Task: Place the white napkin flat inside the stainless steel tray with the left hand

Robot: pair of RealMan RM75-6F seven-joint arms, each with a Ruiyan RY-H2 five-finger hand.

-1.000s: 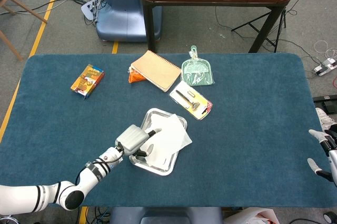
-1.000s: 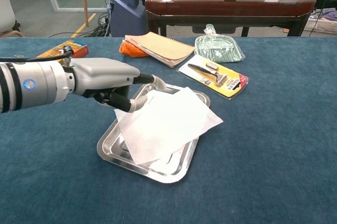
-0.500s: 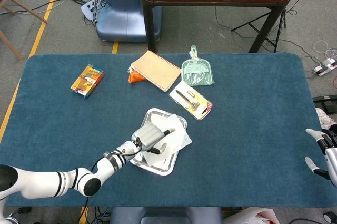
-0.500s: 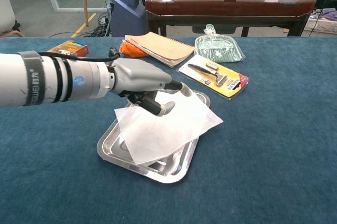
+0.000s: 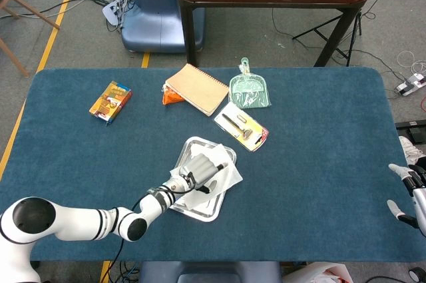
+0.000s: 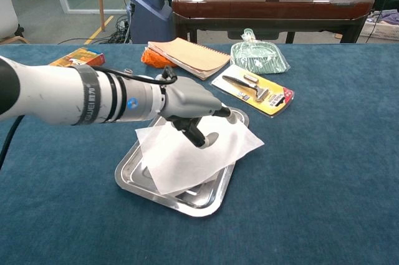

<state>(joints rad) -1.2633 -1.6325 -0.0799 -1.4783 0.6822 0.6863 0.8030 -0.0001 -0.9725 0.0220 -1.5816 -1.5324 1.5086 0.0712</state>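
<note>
Item: white napkin (image 6: pixel 187 153). Location: lying over the stainless steel tray (image 6: pixel 134 181) near the middle of the blue desk (image 6: pixel 324 171). Most of the sheet sits within the tray; its right corner overhangs the tray's right rim and rests above the desk cloth.

Item: left hand (image 6: pixel 193 110). Location: over the napkin's upper middle. Fingers extended forward and down, tips at or on the sheet; whether it presses or merely touches cannot be told. Nothing is gripped.

Item: right hand (image 5: pixel 409 193). Location: far right desk edge, well apart from the tray, fingers spread, holding nothing.

Step in hand, judged: smoothing and seating the napkin, the laying-down already largely done.

Next move, judged: draw or push the overhanging right corner inward across the rim so the whole sheet lies flat on the tray floor, then lift the hand clear without dragging the sheet.
</note>
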